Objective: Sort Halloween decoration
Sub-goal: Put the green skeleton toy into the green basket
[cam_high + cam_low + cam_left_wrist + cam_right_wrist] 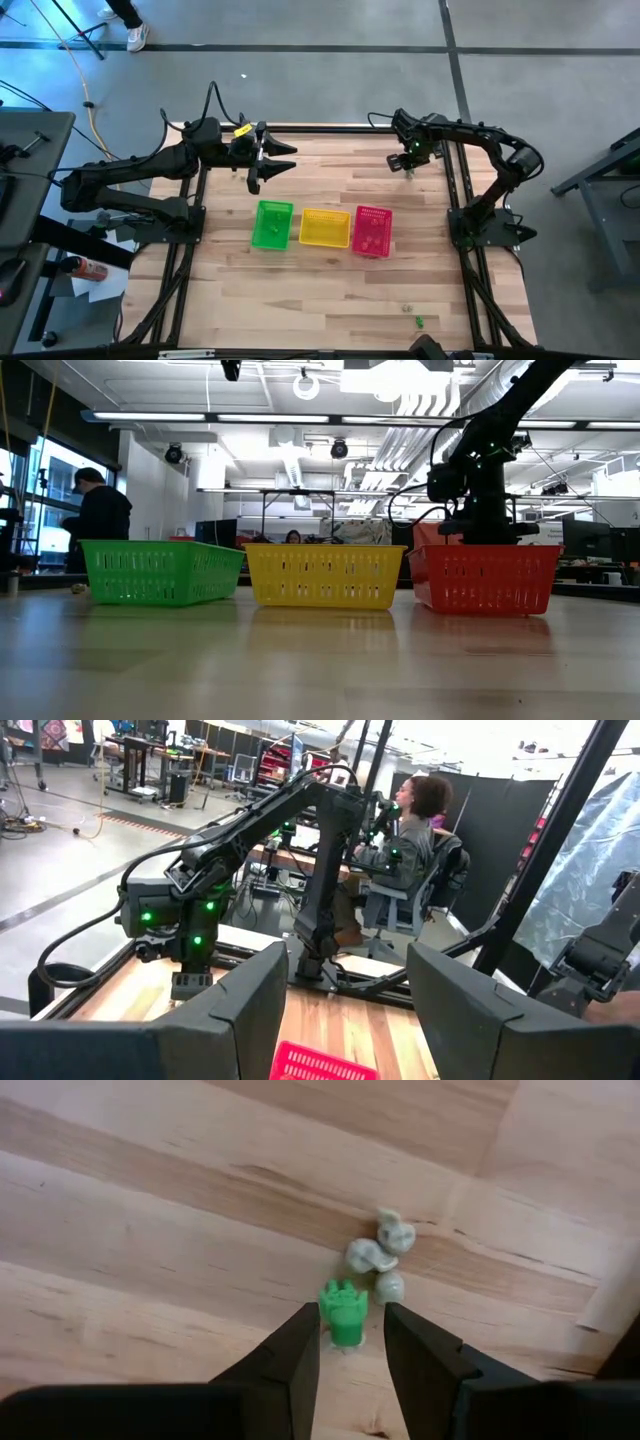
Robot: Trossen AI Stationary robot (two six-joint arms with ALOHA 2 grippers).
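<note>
Step in hand, by the look of it: pick-up of a green trinket point(343, 1315) at the far right of the table point(330, 290), well apart from the baskets. Right gripper point(350, 1342) pointing down at the wood, fingers open narrow, one each side of the trinket, tips low beside it, not clearly touching yet. Three pale trinkets point(380, 1258) clustered just beyond the green one, nearest almost touching it. Left gripper point(262, 160) hovering over the far left of the table, fingers wide apart, holding nothing, waiting. Green basket point(272, 224), yellow basket point(323, 228) and pink basket point(372, 230) in a row mid-table, side by side; contents not readable from above. More small bits near the front edge, right side, incl. one green bit point(419, 321); too small to say more. Person seated beyond the table in left wrist view, another standing at the left in low view. Next move, as a guess: close on the green piece only, w/o dragging the pale neighbours, lift straight, carry across to the green basket. Risk: tiny part, easy to pinch off-centre and flick away, or to nudge the pale cluster. Sorting prob. early, since several pieces lie loose on the wood.
</note>
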